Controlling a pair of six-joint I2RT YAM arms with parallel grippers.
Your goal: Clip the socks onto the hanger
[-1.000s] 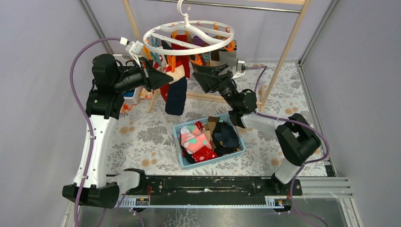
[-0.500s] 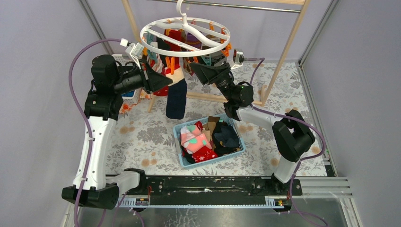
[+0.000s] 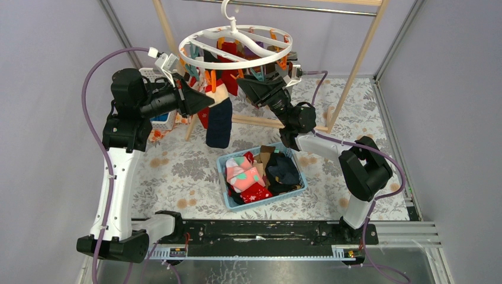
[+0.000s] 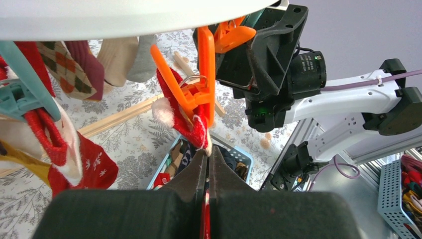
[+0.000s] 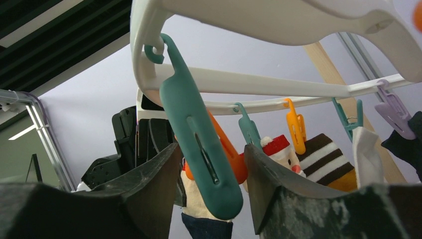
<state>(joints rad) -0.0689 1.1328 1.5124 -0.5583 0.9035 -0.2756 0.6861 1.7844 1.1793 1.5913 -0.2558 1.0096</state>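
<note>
**Pinching red knit under the white ring**

Top view first: the hanger (image 3: 237,44), a round white plastic ring with curved spokes, hangs by its hook from the wooden rail frame (image 3: 357,68) above the flower-printed worktop (image 3: 177,171). Both arms reach up under it, the left pincer (image 3: 208,102) from the left and the right pincer (image 3: 248,80) from the right. A long navy sock (image 3: 219,125) dangles from the ring among other clipped ones. Below, a light-blue plastic basket (image 3: 266,198) holds the loose socks (image 3: 248,177), pink, red and dark, in a soft heap.

Over to the left wrist: the two black fingers are pressed nearly together with a sliver of red between them. They have the upper part of the long navy sock, red with fuzzy white trim. That sock sits in the mouth of an orange clip (image 4: 206,69), glossy hard plastic with a wire spring, hanging at the ring's rim.

Right wrist now: the mottled dark fingers stand wide apart, either side of a smooth, paddle-shaped teal clip (image 5: 199,149) hooked on the ring. Whether either finger touches it, I cannot tell. Behind, a striped sock (image 5: 326,159), dark with white bands, hangs beneath the far rim.
</note>
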